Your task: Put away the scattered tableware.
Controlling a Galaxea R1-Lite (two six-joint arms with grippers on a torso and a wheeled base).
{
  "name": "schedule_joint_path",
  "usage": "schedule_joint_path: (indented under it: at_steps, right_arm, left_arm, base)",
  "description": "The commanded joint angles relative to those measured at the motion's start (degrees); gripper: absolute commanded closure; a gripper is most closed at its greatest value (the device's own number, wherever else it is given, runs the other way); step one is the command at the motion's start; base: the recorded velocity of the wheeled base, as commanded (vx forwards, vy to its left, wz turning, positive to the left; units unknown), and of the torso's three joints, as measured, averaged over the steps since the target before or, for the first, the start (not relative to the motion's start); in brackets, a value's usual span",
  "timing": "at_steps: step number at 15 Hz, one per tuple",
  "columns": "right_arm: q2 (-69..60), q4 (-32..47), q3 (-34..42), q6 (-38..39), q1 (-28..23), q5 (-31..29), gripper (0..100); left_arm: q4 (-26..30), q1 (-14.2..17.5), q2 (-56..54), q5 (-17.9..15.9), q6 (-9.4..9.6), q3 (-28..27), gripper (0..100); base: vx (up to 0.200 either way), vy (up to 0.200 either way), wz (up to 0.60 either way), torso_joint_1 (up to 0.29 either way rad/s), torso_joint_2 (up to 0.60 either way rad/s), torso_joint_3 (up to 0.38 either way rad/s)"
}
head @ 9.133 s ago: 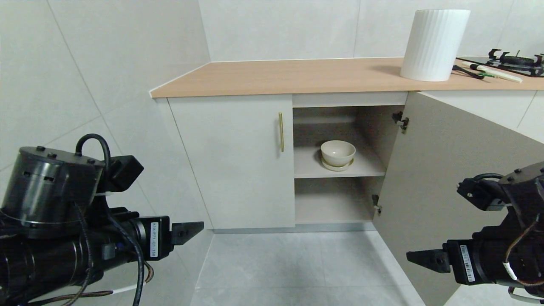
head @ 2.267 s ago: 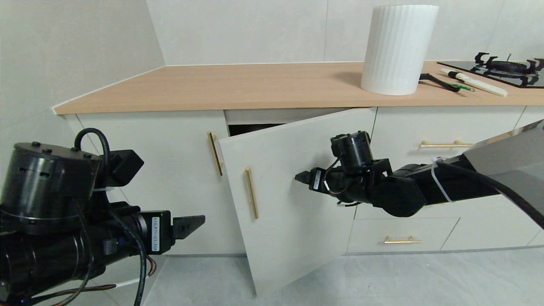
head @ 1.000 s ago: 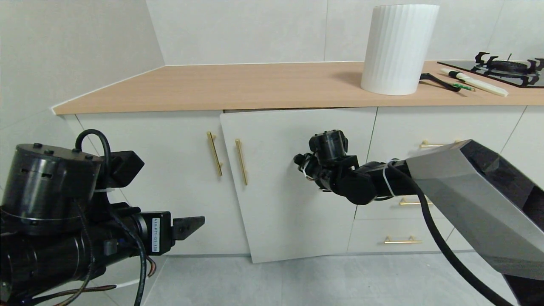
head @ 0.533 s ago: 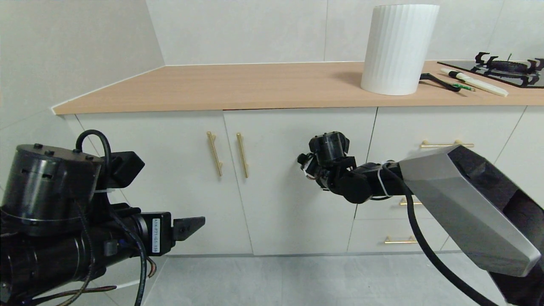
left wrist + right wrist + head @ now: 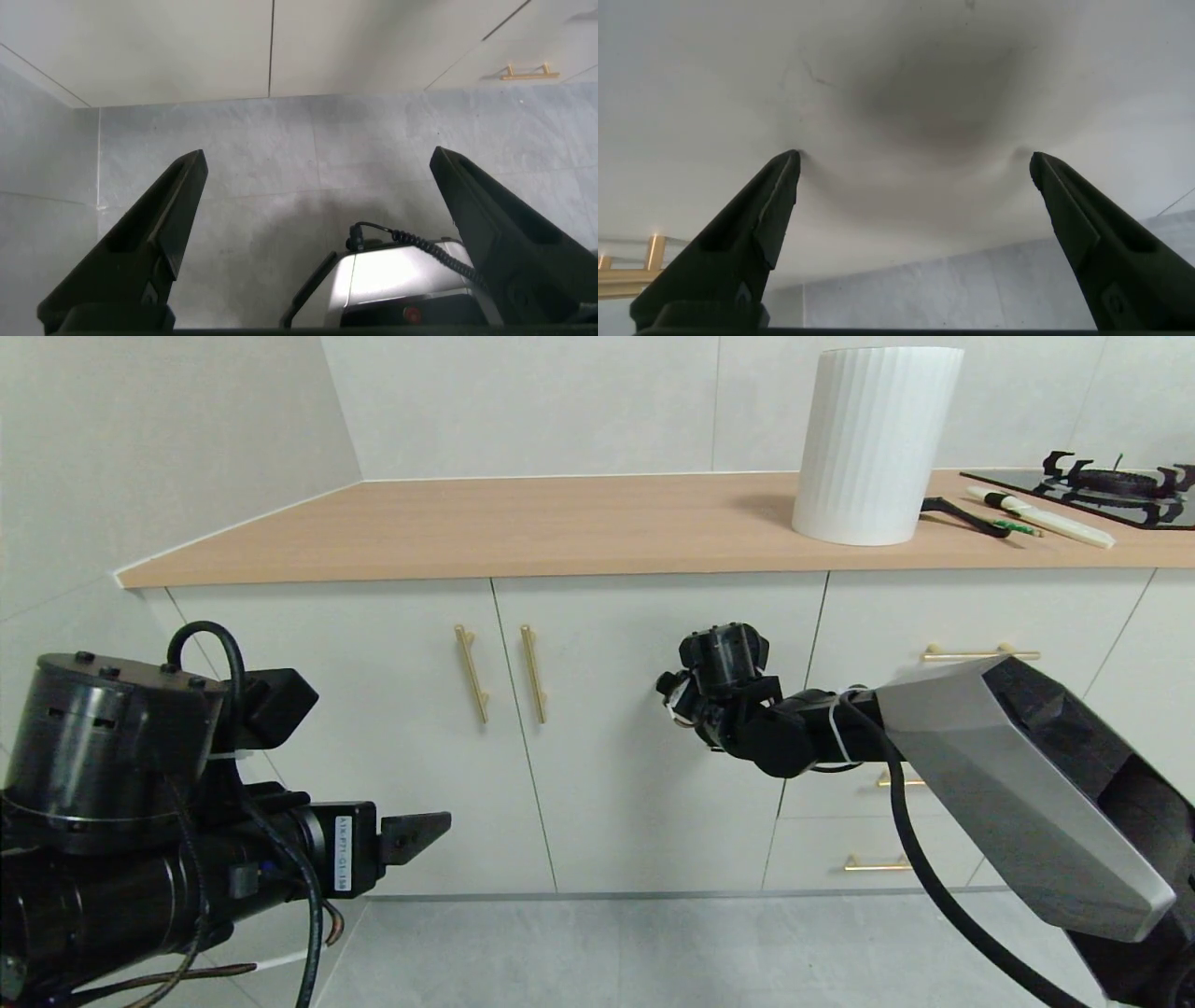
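Right pincer: spread wide, holding nothing, both fingertips touching the face of the door. The door is shut, flush with its neighbour. Its handle is to this pincer's left, apart from it.

Left pincer: also spread wide and holding nothing, high over the floor, well to the left of and below the right pincer.

Worktop: above the right pincer. It carries a white canister, with slim utensils just past it, well apart from both pincers.
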Motion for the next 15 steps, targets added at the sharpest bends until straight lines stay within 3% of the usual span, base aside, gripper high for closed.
schedule_joint_path:
  at_steps: [1, 3, 5, 7, 9, 12, 15]
  right_arm:
    - [-0.2, -0.1, 0.0, 0.2, -0.3, -0.3, 0]
    - [-3.9, 0.5, 4.7, 0.2, 0.2, 0.8, 0]
    - [-10.4, 0.5, 13.1, 0.2, 1.2, 7.3, 0]
    - [-22.7, 0.2, 28.4, -0.9, 1.4, 22.6, 0]
    - [-29.8, -1.7, 36.3, -7.2, 1.1, 33.8, 0]
    - [-37.7, -3.4, 41.7, -12.6, 1.2, 29.9, 0]
    - [-54.4, -3.5, 50.4, -17.7, 0.6, 24.3, 0]
  left_arm:
    - [0.0, 0.1, 0.1, 0.0, -0.03, 0.0, 0]
    - [0.0, 0.1, 0.1, 0.0, -0.03, 0.0, 0]
    - [0.0, 0.1, 0.0, 0.0, -0.03, 0.0, 0]
    - [0.0, 0.1, 0.0, 0.0, -0.03, 0.0, 0]
    - [0.0, 0.1, 0.0, 0.0, -0.03, 0.0, 0]
    - [0.1, 0.3, -2.1, 0.1, -0.03, 0.1, 0]
    - [0.1, 1.5, -7.9, 0.0, 0.14, 1.1, 0]
  base:
    - [0.0, 0.0, 0.0, 0.0, 0.0, 0.0]
    - [0.0, 0.0, 0.0, 0.0, 0.0, 0.0]
    - [0.0, 0.0, 0.0, 0.0, 0.0, 0.0]
    - [0.0, 0.0, 0.0, 0.0, 0.0, 0.0]
    - [0.0, 0.0, 0.0, 0.0, 0.0, 0.0]
    - [0.0, 0.0, 0.0, 0.0, 0.0, 0.0]
    - [0.0, 0.0, 0.0, 0.0, 0.0, 0.0]
